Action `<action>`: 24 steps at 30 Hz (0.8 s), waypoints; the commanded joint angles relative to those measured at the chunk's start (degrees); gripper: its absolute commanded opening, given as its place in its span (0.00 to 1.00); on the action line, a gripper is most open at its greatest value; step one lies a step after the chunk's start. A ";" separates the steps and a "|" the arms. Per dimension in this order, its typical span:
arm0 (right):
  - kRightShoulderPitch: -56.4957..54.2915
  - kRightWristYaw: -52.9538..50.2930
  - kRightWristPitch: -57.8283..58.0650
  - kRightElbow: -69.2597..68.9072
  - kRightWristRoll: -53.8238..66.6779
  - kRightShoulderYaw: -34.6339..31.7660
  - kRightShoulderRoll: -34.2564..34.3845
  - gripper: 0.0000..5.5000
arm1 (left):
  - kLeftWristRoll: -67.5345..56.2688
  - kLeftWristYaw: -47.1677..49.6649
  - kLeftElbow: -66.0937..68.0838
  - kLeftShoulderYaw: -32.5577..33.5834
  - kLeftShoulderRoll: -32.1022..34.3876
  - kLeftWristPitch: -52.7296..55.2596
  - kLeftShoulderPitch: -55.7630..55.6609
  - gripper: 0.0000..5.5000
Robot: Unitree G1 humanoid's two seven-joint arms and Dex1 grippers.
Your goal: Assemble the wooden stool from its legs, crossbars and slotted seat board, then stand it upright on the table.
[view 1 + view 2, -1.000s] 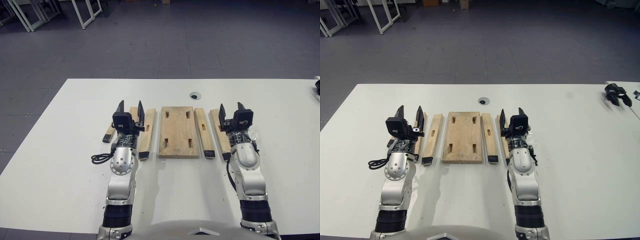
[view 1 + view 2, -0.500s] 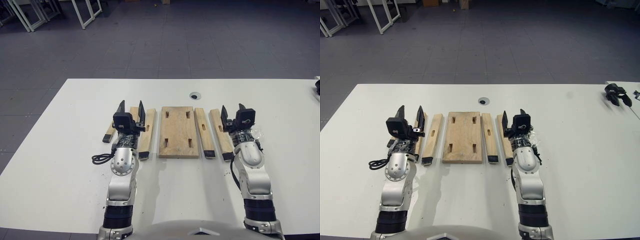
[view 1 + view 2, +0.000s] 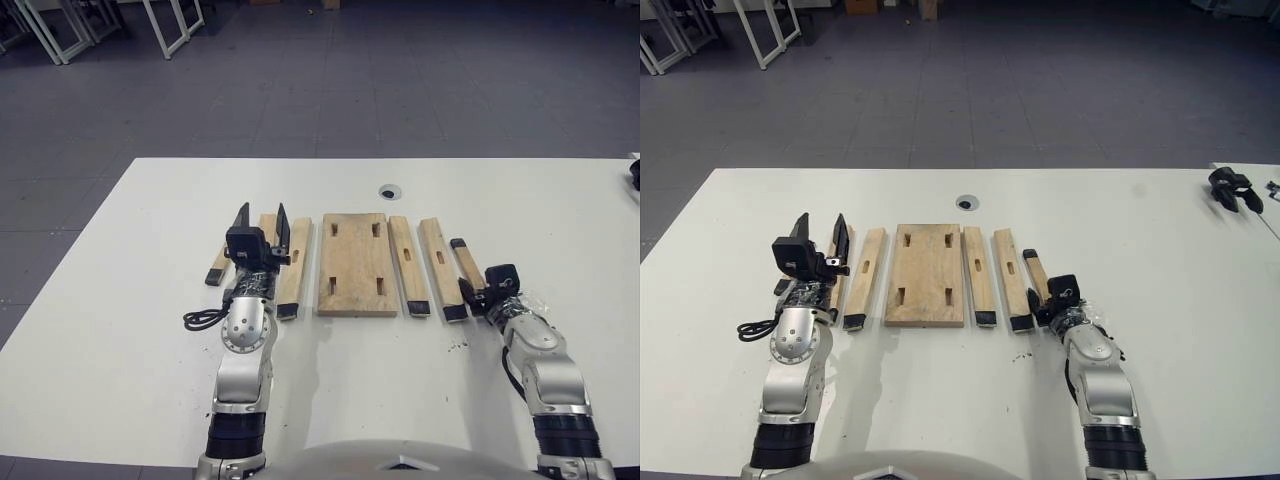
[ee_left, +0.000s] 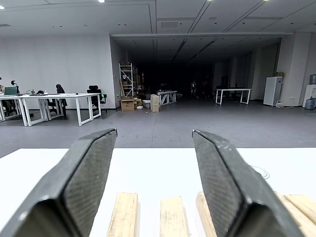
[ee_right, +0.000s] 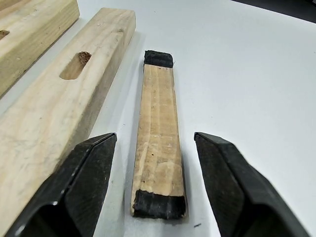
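Nothing of the stool had been joined: every part lay flat and separate on the white counter [image 3: 110, 300]. The seat board [image 3: 351, 262] sat mid-frame in the head views, slots up. Just right of it were two slotted legs [image 3: 408, 265], and right of those a short crossbar [image 3: 465, 263]. More pieces lay to its left, including another slotted leg [image 3: 294, 262] and a second small bar [image 3: 218, 264] at the far left of the row. The right pincer [image 5: 155, 139] sat low at the short crossbar's near end, released, its fingers either side of the wood and not gripping. The left pincer [image 3: 261, 212] stood released above the left-hand pieces, holding nothing. By my judgement the whole assembly and the standing-up remained to do, with only a first pickup being prepared.
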 commanded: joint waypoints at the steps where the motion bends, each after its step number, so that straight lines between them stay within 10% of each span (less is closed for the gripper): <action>1: 1.59 -0.75 3.09 1.20 0.13 0.02 0.33 0.46 | 0.09 0.26 -0.46 0.37 0.06 0.15 0.48 0.51; 12: -2.74 -4.45 -5.07 1.08 0.14 -2.75 0.75 0.24 | -6.19 -3.21 -2.91 -0.22 -0.69 4.91 -0.36 0.51; 18: -10.57 11.24 -16.73 -6.87 2.65 6.61 -4.05 0.24 | -49.77 -8.10 -10.15 5.56 -5.57 29.38 -3.74 0.51; 24: -12.39 23.43 -18.42 -14.89 7.39 11.60 -7.32 0.24 | -64.46 -5.48 -10.87 6.89 -2.52 38.00 -5.17 0.51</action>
